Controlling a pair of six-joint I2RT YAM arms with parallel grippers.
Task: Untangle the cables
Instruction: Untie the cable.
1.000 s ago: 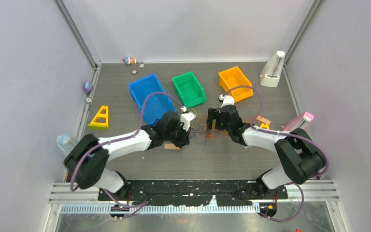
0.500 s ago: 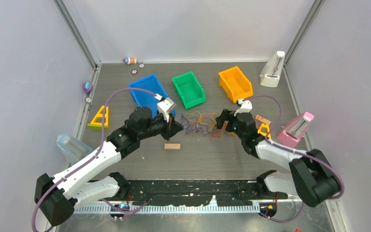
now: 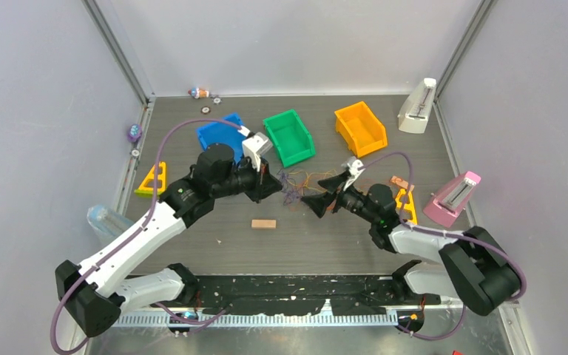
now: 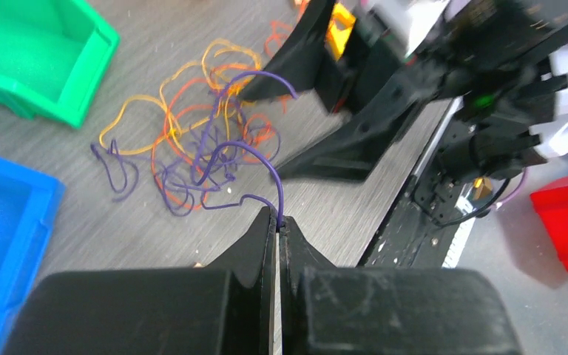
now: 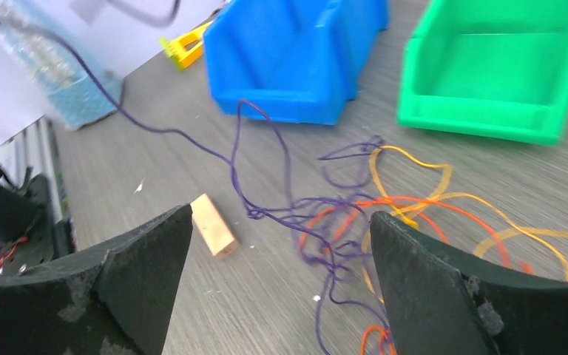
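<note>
Cables [image 3: 301, 183], thin loose wire strands in purple, orange & yellow, lie as a slack tangle on the dark grey wood-grain tabletop [image 3: 325, 240]. They are approx at its centre, btwn the 2 grippers & just in front of the green plastic bin [image 3: 288, 137]. Orange & yellow loops lie flat. 1 purple strand arches up off the heap to the left gripper [image 4: 277, 222], whose black fingers are pinched together on it w/ no gap showing in the left wrist view. In the top view that gripper sits at the tangle's left edge. The right gripper [image 3: 325, 192] is at the tangle's right edge, pointing at it, w/ jaws spread wide & nothing btwn them. In its wrist view, strands lie on the table past the fingertips. A small light wooden block [image 3: 263, 223] lies near the heap on its near-left side, not touching it in the top view. A blue plastic bin [image 3: 218, 137] is left of the green 1 & an orange plastic bin [image 3: 359, 127] is right of it. A yellow triangular frame [image 3: 153, 180] lies well apart at the left edge. A white metronome [image 3: 417, 107] & a pink metronome [image 3: 455, 196] stand at the right side.
</note>
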